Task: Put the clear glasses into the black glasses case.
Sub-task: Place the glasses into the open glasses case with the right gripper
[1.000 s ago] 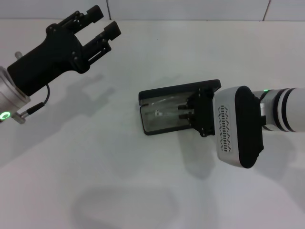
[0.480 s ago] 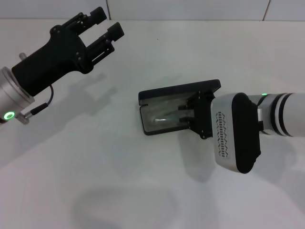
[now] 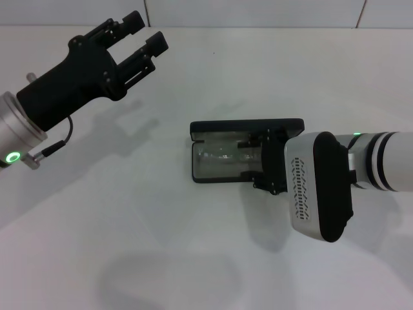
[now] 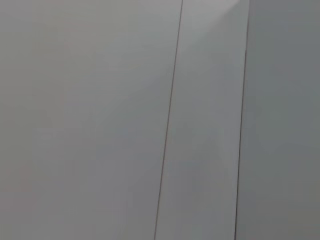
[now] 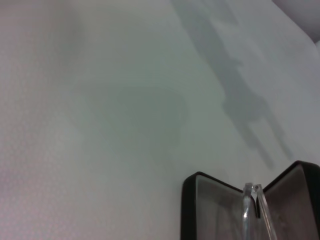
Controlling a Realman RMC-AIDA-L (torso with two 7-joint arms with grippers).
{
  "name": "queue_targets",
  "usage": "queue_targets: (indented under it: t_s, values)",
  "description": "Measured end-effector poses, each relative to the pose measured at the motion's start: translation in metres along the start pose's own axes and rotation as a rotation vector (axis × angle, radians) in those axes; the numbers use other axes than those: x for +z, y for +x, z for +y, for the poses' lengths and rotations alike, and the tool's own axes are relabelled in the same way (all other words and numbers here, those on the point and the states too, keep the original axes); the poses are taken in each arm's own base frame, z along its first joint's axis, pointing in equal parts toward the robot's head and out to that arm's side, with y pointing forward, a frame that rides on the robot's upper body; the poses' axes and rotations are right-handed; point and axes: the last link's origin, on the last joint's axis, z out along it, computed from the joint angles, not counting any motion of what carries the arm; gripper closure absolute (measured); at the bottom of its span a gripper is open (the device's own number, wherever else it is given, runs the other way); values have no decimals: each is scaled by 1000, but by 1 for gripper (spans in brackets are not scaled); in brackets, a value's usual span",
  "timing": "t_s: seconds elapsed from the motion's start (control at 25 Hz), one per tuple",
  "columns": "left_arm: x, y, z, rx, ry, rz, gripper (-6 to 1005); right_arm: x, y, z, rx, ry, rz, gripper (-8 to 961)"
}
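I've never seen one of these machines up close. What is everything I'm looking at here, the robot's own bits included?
Slim black hinged glasses case: one, black with grey lining, open, on the table's middle.
Clear transparent plastic glasses: one, colourless, lying in the open case.
White table: one, white, under everything.
Left gripper: one, black, fingers apart, raised at the far left, holding nothing.
Right gripper: one, black on a white-cased wrist, at the case's right end over the glasses.

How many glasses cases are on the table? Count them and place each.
1. The black glasses case lies open near the table's middle, the clear glasses inside it, the right gripper at its right end.
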Motion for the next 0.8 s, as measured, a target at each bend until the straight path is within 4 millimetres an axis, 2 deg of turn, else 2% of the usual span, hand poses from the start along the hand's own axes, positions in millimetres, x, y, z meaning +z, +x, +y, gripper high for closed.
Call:
queue_targets:
  t_s: [0.16,0.36,0.8]
  values:
    - [-2,-1,-1,-1,11,-7,400,-2,-2,2,-1,-23,-8,433]
    - [-1,-2,-4,0,29,-19,400,-7,-2,2,14,-57,-11,435]
    - [4,-1,-6,6,25,-20,400,-19,6,-11,89,-65,-7,471]
